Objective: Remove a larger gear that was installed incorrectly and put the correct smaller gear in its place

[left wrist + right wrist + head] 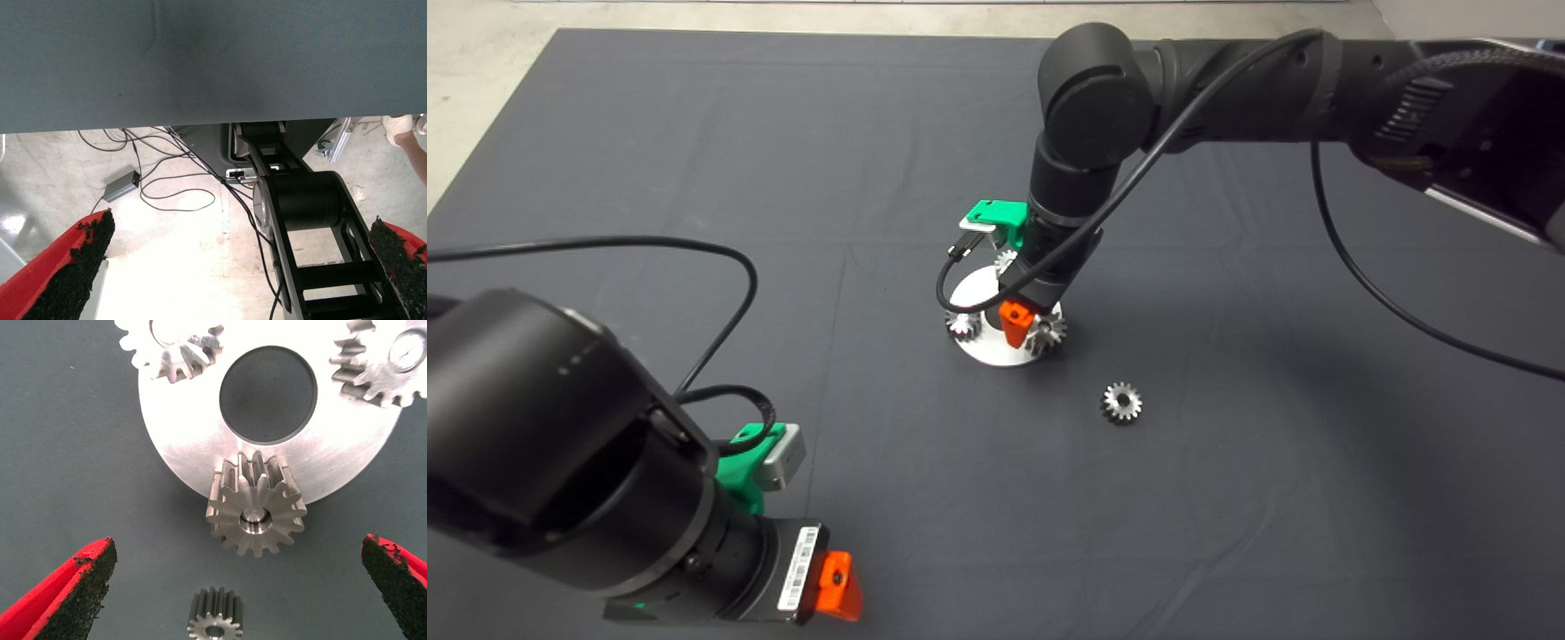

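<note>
right claw (233,587) hangs wide open over the round silver plate (996,351) mid-mat, red fingers (63,593) well apart either side of the larger gear (255,513), which sits on the plate rim at about 4 o'clock in the head view. the smaller gear (1121,402) lies loose on the dark mat (694,133) near the plate, also toward 4 o'clock; two other small gears (177,347) sit on the plate. left claw (253,267) parked at 7 o'clock of the table, wide open, seeing floor and cables.
</note>
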{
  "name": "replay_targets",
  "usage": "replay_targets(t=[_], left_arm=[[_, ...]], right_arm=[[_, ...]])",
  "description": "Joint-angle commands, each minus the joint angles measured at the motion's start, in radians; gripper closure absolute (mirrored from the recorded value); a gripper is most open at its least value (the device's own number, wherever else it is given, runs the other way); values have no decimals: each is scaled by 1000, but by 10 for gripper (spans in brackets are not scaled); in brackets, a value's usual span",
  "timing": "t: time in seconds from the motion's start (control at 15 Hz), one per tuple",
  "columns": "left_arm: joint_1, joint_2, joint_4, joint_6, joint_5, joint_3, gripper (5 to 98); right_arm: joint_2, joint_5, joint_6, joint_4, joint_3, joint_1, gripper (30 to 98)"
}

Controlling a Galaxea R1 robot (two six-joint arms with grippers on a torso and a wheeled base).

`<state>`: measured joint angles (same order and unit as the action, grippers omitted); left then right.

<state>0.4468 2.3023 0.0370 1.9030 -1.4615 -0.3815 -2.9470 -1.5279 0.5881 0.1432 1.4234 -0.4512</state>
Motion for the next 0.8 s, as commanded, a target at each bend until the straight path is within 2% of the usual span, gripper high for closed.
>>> replay_targets(t=[0.0,0.2,0.73], left_arm=[[15,1,-12,5,1,20,54],[15,1,-12,5,1,20,54],[14,3,-12,5,1,20,54]], right_arm=[[9,-113,-17,69,4,19,316],[12,-113,-19,96,4,34,316],[25,-113,-37,98,12,55,316]])
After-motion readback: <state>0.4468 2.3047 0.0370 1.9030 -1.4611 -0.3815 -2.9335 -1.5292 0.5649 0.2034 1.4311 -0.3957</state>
